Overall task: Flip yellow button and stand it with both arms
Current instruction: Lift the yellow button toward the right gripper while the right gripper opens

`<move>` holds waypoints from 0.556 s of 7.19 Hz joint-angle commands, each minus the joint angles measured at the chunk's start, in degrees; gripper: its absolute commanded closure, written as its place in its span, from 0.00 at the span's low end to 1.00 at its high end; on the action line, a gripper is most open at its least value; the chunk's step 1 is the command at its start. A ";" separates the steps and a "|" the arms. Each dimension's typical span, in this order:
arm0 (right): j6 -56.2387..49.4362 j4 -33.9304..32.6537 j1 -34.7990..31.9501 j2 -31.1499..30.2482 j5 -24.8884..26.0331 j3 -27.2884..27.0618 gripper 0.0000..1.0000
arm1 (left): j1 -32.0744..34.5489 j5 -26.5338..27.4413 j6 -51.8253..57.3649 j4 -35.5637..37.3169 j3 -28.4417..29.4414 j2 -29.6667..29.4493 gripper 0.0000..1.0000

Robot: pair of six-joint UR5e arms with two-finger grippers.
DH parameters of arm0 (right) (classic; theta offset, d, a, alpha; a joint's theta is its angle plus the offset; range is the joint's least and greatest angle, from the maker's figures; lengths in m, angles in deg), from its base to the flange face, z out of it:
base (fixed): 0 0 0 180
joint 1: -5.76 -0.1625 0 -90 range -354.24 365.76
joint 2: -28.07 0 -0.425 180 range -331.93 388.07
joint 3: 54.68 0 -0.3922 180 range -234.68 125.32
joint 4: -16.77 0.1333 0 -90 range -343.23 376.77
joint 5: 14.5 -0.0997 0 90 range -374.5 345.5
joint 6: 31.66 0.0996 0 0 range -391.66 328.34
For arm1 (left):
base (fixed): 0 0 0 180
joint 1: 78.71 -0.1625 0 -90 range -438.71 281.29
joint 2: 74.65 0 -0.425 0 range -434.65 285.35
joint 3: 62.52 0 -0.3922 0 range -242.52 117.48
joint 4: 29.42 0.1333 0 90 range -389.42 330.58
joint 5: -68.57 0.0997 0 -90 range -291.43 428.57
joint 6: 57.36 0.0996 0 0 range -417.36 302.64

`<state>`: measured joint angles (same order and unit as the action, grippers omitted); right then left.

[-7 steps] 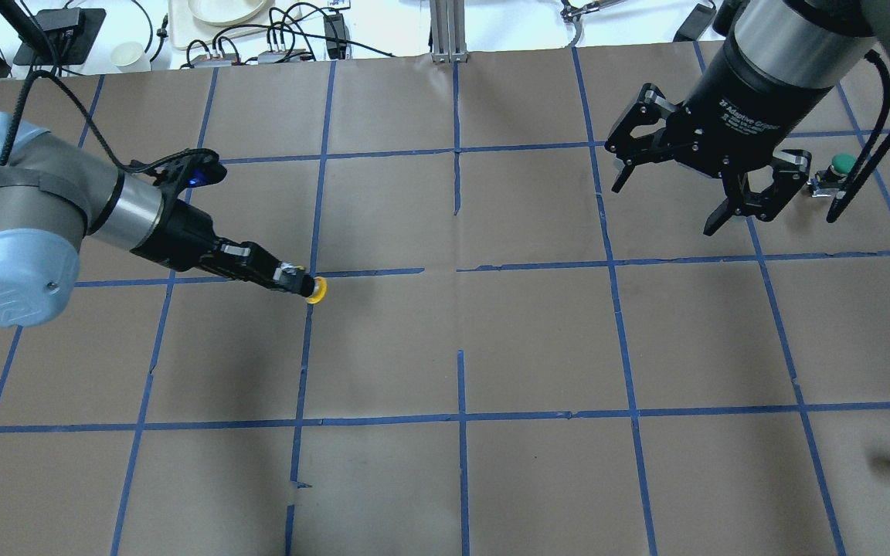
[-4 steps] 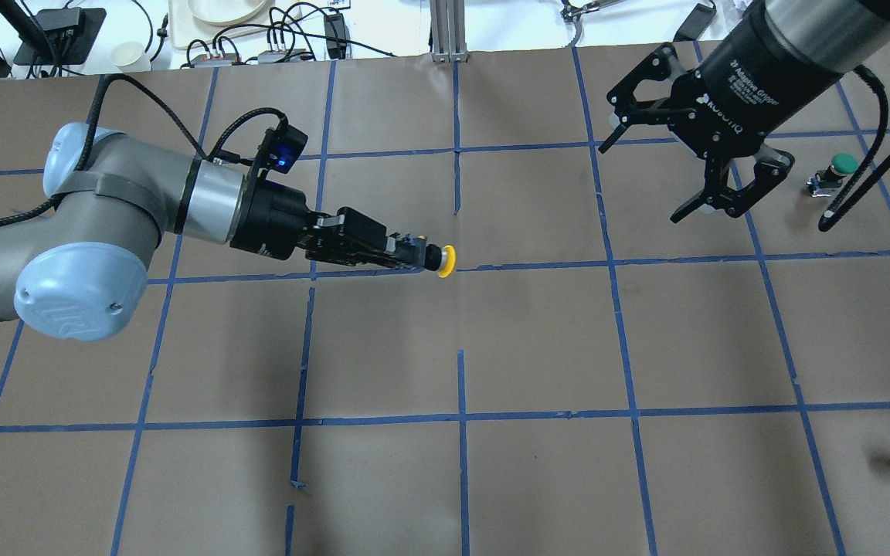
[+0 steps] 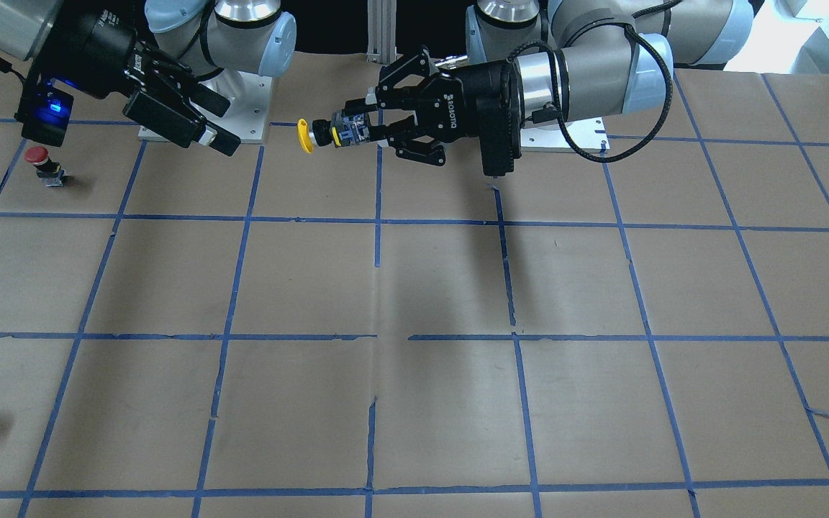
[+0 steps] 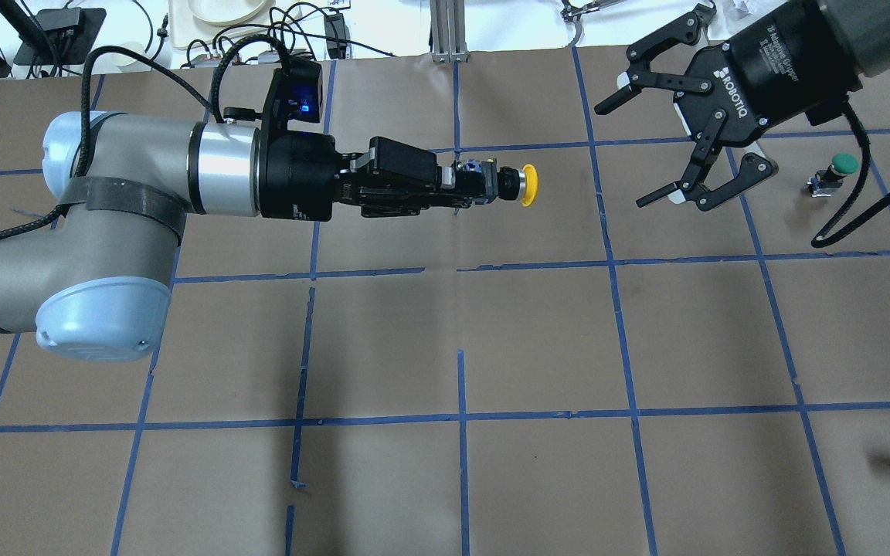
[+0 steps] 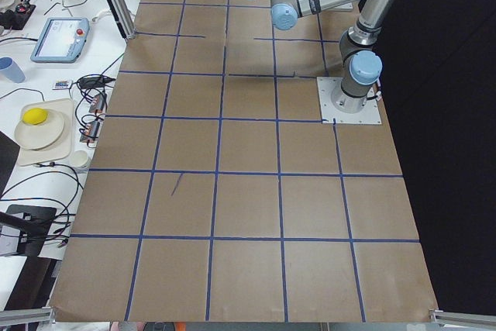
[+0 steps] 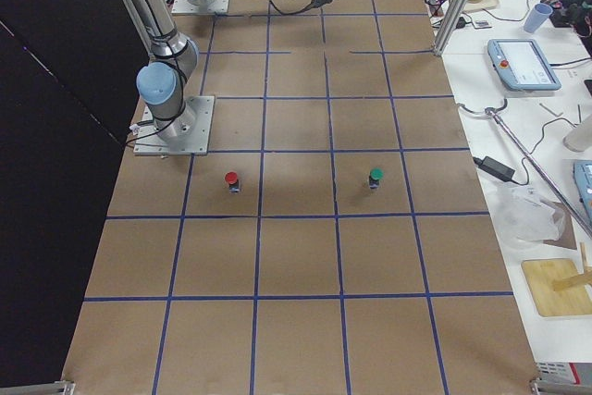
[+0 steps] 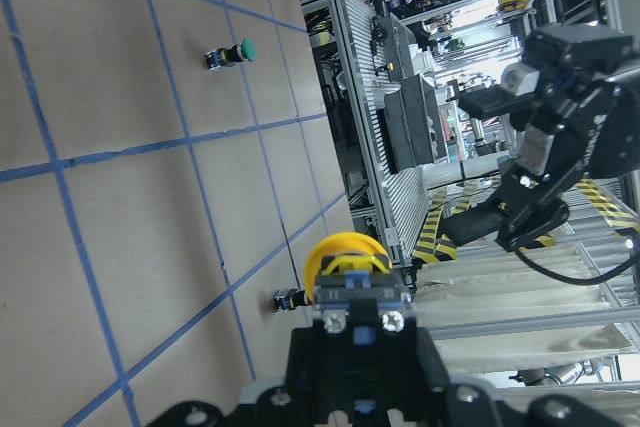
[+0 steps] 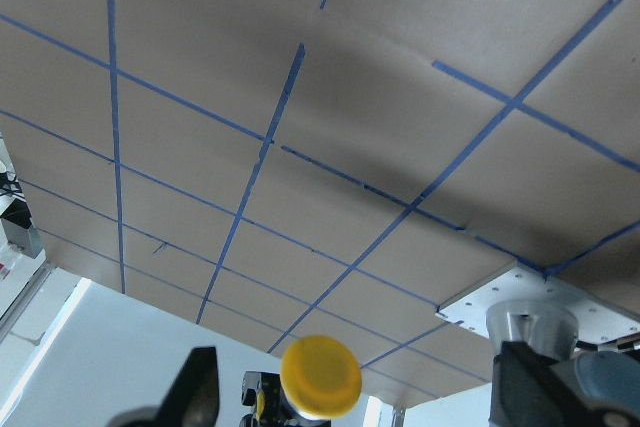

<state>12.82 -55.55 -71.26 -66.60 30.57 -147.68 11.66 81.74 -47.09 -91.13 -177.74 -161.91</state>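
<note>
Now clamped tight on the small yellow mushroom-capped push button (image 4: 528, 184): the left arm's black fingers (image 4: 436, 182). Held level, clear above the brown paper surface (image 4: 538, 340), cap aimed at the right arm's fingers (image 4: 665, 191), spread wide, empty, near but apart.

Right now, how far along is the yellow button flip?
Done: the left gripper has its jaws shut on the yellow button, sideways above the table. In hand: the cap faces the open right gripper, not touching. Left: the handover, then standing it on the table.
</note>
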 commanded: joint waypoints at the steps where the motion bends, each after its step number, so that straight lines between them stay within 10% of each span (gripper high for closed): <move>1: 3.48 1.49 0.29 -0.08 -7.41 -1.40 0.00 | 1.21 -1.65 -3.85 7.81 0.00 -0.10 0.91; 4: 4.74 2.19 0.12 -0.96 -8.08 -1.49 0.00 | 2.09 -1.65 -4.82 7.92 0.00 -0.02 0.91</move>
<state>17.18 -53.56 -71.05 -67.32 22.81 -149.07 13.22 80.11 -51.69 -83.38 -177.74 -161.93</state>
